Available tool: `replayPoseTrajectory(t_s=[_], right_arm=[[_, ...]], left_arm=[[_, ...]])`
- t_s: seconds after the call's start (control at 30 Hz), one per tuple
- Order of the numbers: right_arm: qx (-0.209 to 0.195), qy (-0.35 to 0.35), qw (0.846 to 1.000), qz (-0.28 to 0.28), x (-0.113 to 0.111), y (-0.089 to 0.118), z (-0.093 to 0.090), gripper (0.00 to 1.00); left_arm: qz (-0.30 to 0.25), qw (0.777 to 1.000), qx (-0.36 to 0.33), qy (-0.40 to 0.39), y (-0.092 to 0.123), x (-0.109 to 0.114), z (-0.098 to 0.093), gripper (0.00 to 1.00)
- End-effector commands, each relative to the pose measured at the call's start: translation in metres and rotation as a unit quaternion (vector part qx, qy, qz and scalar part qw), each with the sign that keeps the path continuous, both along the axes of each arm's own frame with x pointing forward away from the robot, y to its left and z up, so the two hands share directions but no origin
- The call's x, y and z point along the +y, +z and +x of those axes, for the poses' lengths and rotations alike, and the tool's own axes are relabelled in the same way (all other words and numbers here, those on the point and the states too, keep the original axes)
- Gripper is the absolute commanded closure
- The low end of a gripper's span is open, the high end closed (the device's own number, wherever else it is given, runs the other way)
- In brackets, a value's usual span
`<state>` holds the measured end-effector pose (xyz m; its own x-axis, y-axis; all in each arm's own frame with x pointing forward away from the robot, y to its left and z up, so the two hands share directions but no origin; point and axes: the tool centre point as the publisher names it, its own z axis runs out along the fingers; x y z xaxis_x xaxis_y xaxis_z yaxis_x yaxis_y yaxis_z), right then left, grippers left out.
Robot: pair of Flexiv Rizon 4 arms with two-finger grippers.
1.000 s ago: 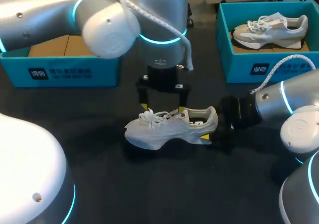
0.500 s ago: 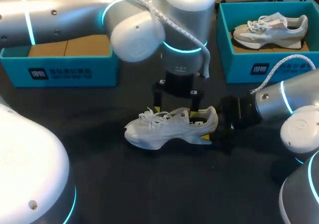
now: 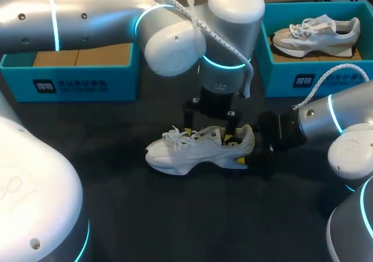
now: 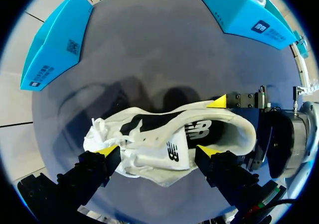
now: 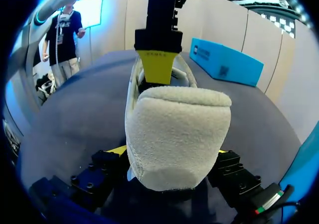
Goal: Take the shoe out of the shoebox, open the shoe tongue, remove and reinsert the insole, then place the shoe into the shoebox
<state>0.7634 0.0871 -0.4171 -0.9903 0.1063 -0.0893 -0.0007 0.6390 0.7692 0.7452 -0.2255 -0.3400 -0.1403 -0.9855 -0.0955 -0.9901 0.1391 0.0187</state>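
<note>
A white shoe (image 3: 195, 151) stands upright on the dark table, toe to the left. My right gripper (image 3: 246, 150) is shut on its padded heel (image 5: 177, 134), one yellow tip on each side. My left gripper (image 3: 208, 134) hangs just above the shoe, open wide. In the left wrist view one of its fingertips (image 4: 106, 150) is over the laces and the other is at the shoe's mouth (image 4: 219, 134), with the left gripper (image 4: 157, 151) spanning the tongue. In the right wrist view one of the left gripper's yellow fingertips (image 5: 156, 64) sits at the shoe's opening.
An open teal shoebox (image 3: 76, 70) stands at the back left, its cardboard floor showing. A second teal shoebox (image 3: 274, 70) at the back right holds another pale shoe (image 3: 317, 35). My left arm crosses above the left box.
My left arm has swung right and come down, bringing its open gripper from over the midfoot to over the shoe's mouth. The right gripper and the shoe have not moved.
</note>
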Motion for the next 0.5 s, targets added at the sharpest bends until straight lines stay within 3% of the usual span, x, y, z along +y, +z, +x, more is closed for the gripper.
replayPoseTrajectory(t_s=[0.03, 0.5], right_arm=[[0.0, -0.001, 1.0, -0.003, 0.001, -0.001, 0.002, 1.0], [0.0, -0.001, 1.0, -0.003, 0.001, -0.001, 0.002, 1.0]], left_arm=[[0.004, 1.0, 0.0, -0.003, -0.007, -0.006, 0.001, 0.0], [0.032, 0.999, -0.007, 0.0, -0.019, 0.006, 0.0, 0.0]])
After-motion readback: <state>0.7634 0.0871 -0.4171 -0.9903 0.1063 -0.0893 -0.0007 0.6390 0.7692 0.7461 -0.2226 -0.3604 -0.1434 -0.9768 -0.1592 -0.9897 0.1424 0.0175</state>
